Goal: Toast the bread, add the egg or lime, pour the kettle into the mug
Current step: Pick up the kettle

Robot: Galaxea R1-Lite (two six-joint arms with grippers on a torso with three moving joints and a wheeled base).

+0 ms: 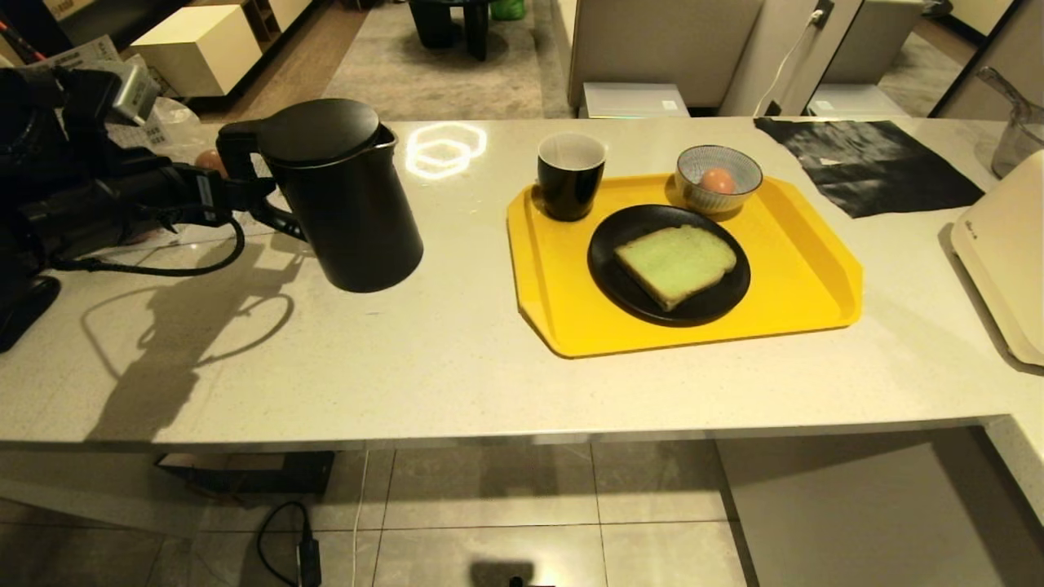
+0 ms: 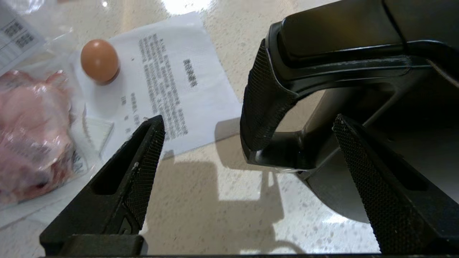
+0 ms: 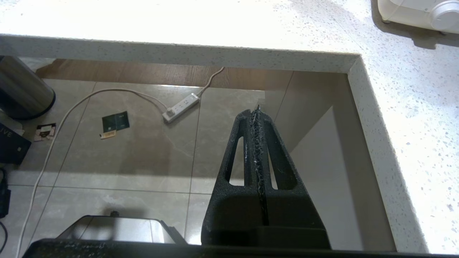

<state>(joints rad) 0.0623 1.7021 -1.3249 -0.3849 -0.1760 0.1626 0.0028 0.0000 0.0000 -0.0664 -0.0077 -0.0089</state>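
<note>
kettle (image 1: 342,196): on counter (image 1: 408,359), 9 o'clock of yellow tray (image 1: 816,277). left gripper (image 2: 247,154): spread wide astride its handle (image 2: 265,104), not touching. printed sheet (image 2: 172,82): text unreadable. right gripper (image 3: 257,118): pressed together, over floor.

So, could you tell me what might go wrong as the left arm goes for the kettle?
1. The open left gripper straddles the kettle's handle unevenly, so closing might nudge the kettle rather than seat cleanly.
2. A loose egg lies on a printed sheet beside the handle; a sideways sweep could roll it.
3. The mug stands close to the bread, so an imprecise pour could wet it.
</note>
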